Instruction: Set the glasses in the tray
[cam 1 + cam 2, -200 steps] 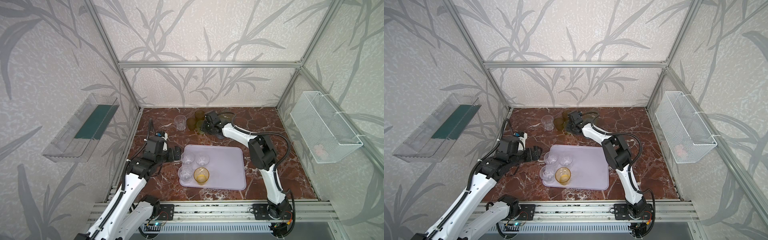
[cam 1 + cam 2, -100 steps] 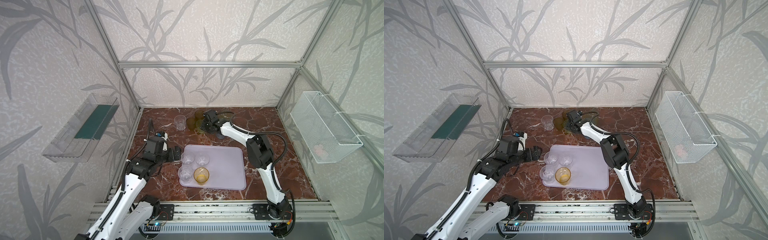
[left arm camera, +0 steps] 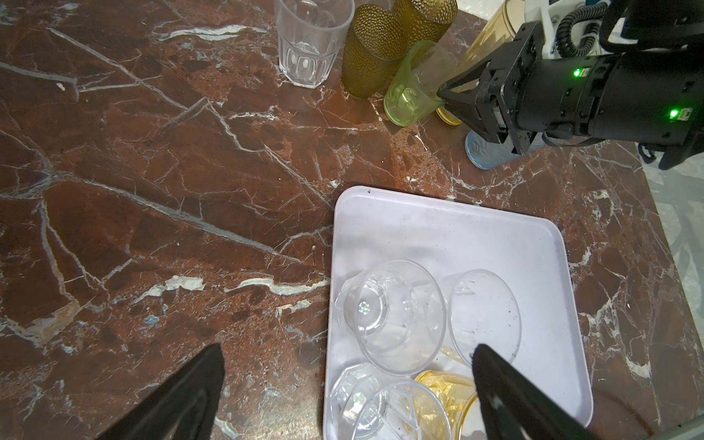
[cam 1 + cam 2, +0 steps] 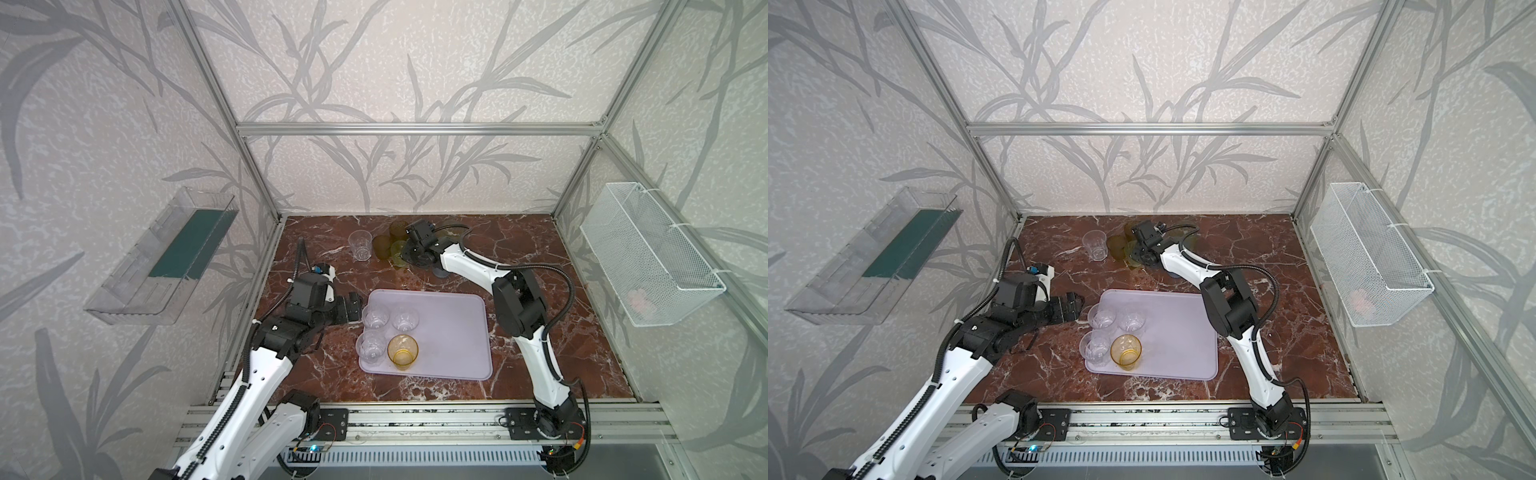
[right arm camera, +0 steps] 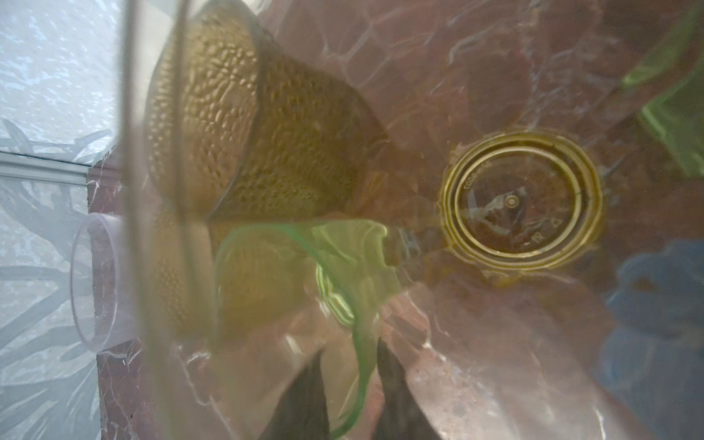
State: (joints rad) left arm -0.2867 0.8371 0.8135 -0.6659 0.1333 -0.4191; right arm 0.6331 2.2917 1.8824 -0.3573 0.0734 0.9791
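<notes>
Finds right gripper (image 3: pixel 441 94) narrower than 1 s ago, straddling green glass (image 3: pixel 411 91) rim, grip unclear; left gripper (image 3: pixel 347 347) spread wide, empty, beside tray (image 4: pixel 453 332) edge, right half bare.

Both top views look from high above the front rail, tilted down into the whole enclosure from far off. They share nearly everything: the worktop (image 4: pixel 332 374), the tray (image 4: pixel 449 332), both arms and the side walls. The left wrist camera sits behind the wide-apart left jaws and looks past them down at the worktop from moderate height; the tray lies ahead, partly between the tips. The right wrist camera looks along the right jaws from very close, blurred, through an amber glass (image 5: pixel 522 202); a green glass (image 5: pixel 343 266) rim runs between them.
</notes>
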